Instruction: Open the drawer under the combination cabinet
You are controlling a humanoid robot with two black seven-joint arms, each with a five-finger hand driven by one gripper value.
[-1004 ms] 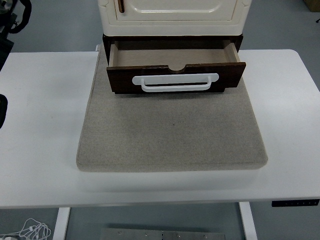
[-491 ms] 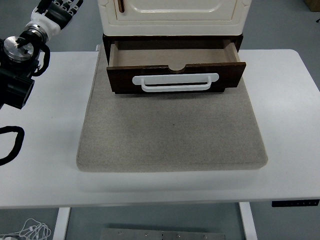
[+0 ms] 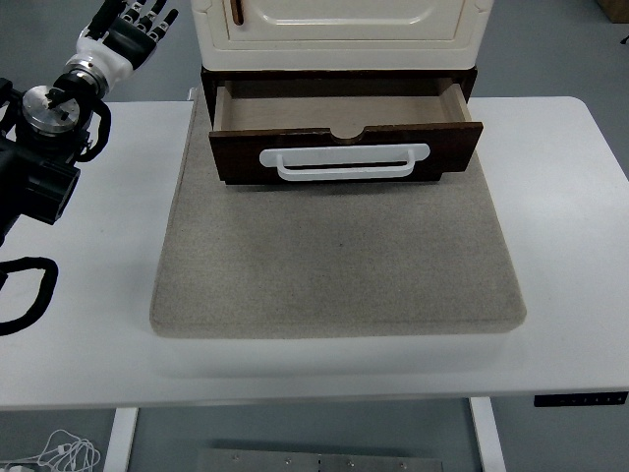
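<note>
A cream cabinet (image 3: 344, 25) stands at the back of a grey felt mat (image 3: 339, 251). Under it a dark brown drawer (image 3: 344, 143) is pulled out toward me, its inside bare. A white handle (image 3: 344, 162) runs across the drawer front. My left hand (image 3: 133, 25) is raised at the top left, beside the cabinet's left side and apart from it, fingers spread and holding nothing. The left arm (image 3: 44, 138) reaches up from the left edge.
The white table (image 3: 88, 295) extends on both sides of the mat. A black cable loop (image 3: 25, 295) hangs at the left edge. A small brown door handle (image 3: 237, 12) is on the cabinet front.
My left arm has come in from the left edge and moved down; the hand has moved a little right toward the cabinet's side. The drawer has not moved.
</note>
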